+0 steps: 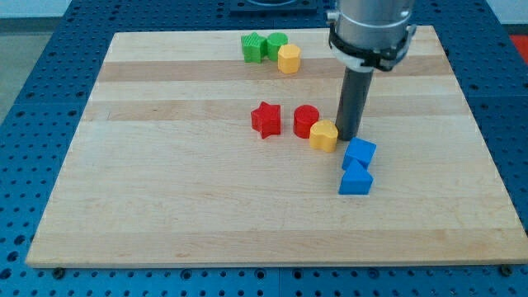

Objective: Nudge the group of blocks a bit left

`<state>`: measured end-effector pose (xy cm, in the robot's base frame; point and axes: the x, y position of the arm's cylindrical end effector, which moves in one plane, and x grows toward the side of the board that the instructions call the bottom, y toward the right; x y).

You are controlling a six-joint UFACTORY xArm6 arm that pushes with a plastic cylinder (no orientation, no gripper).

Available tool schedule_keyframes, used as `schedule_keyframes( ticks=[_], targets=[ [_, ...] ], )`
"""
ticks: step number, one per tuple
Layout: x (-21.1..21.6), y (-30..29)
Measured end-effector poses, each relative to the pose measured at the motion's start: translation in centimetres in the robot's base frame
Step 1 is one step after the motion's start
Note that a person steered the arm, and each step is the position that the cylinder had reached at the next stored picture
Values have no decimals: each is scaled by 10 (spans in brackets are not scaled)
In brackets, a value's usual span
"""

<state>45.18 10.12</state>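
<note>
Rod only, no hand to spread or pinch. My tip (347,135) just right of yellow block (324,134), seemingly touching. Group mid-board: red star (266,120), red cylinder (306,121), yellow; 2 blue blocks (358,167) near-right. Step: leftward push at contact. Next: short steady slide left, through yellow into reds.
</note>
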Motion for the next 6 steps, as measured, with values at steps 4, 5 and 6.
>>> schedule_keyframes(
  ticks=[4, 5, 6],
  targets=[
    [41, -44],
    [31, -47],
    [21, -20]
  ],
)
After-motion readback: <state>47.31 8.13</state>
